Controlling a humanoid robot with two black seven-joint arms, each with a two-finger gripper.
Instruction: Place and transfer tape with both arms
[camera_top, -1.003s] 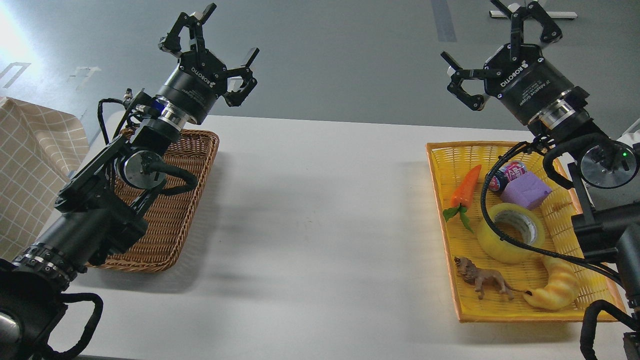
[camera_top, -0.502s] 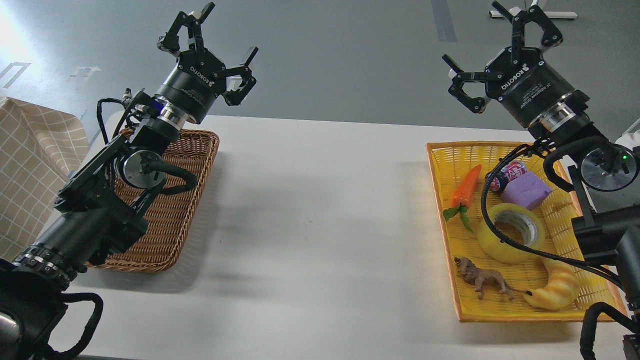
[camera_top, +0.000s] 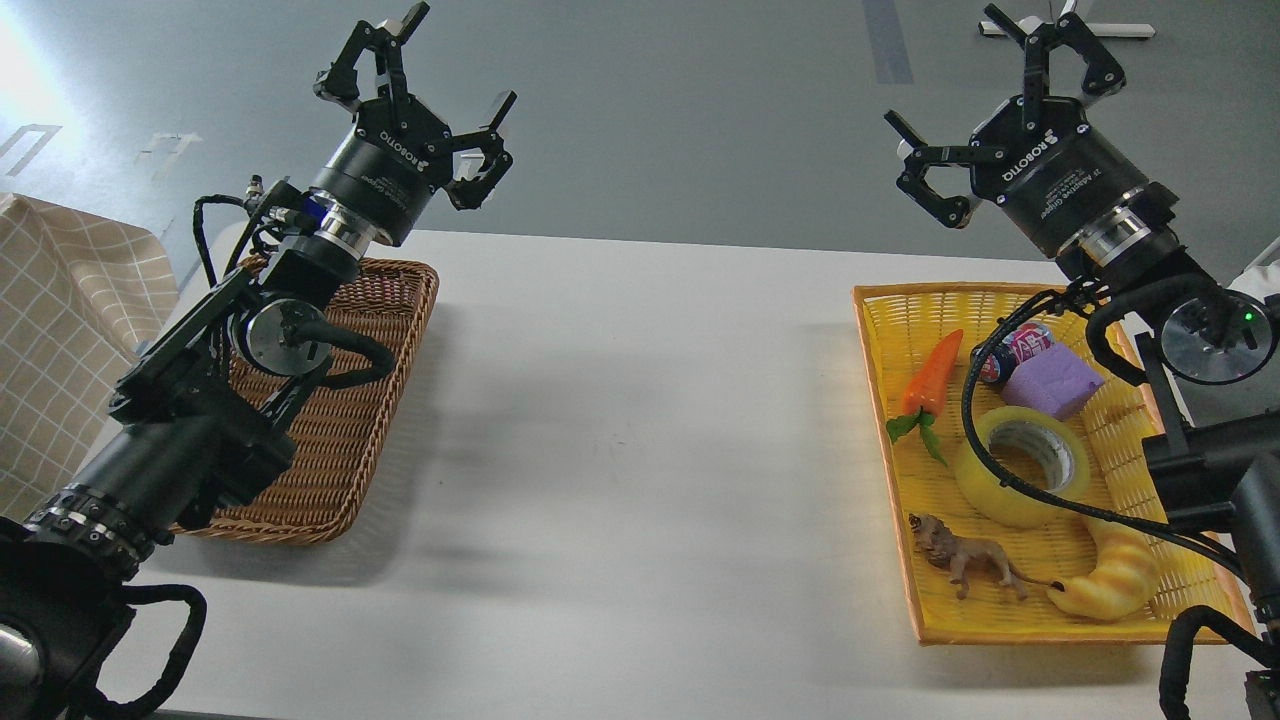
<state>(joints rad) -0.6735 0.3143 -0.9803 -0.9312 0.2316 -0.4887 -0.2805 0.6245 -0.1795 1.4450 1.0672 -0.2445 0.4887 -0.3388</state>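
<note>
A white table (camera_top: 640, 450) is seen before a grey floor. At 3 o'clock, a yellow woven plastic tray (camera_top: 900, 310) holds the translucent yellow tape roll (camera_top: 1020, 465), lying flat between an orange toy carrot (camera_top: 932, 372) and a striped croissant toy (camera_top: 1112, 580). The left gripper (camera_top: 425, 75) and right gripper (camera_top: 985, 95) are raised, fingers spread, nothing grasped. A brown wicker basket (camera_top: 345, 440) sits at 9 o'clock.

Table (camera_top: 640, 450): wicker basket (camera_top: 345, 420) at frame left; tray (camera_top: 900, 320) at frame right, holding tape (camera_top: 1000, 490) at centre, carrot (camera_top: 930, 375) upper left, lion figure (camera_top: 965, 560) below.
</note>
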